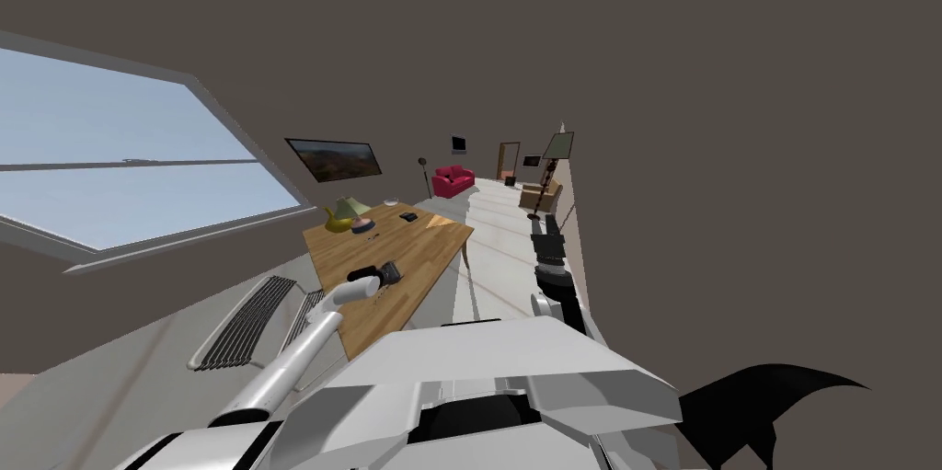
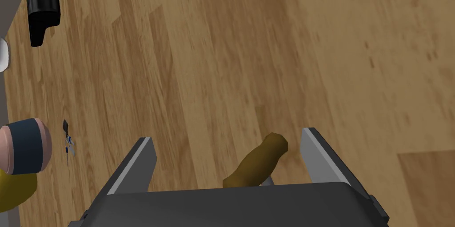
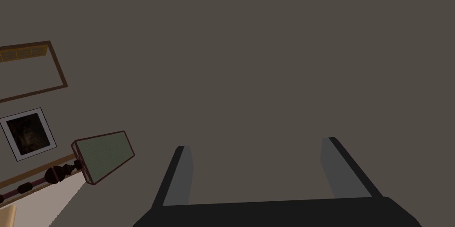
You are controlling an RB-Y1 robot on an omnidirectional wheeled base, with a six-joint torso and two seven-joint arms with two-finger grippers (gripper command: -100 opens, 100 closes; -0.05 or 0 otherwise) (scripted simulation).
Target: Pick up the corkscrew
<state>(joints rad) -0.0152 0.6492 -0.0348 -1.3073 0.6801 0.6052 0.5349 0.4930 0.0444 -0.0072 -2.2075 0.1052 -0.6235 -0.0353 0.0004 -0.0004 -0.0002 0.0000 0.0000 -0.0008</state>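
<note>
My left gripper (image 2: 227, 137) hangs low over the worktop (image 2: 266, 37), fingers spread wide to straddle the corkscrew (image 2: 257, 160). It lies flat between them, nearer one finger, not yet gripped. Right gripper (image 3: 257, 144) is parked aside, out of the way, fingers apart.

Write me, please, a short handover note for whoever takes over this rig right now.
Left claw: open, down at the wooden table, with the corkscrew and its brown handle between the fingers, not yet gripped.
Right claw: open, at my right side, away from the table.
Done: approach and line-up.
Left: close on the handle, then lift.
</note>
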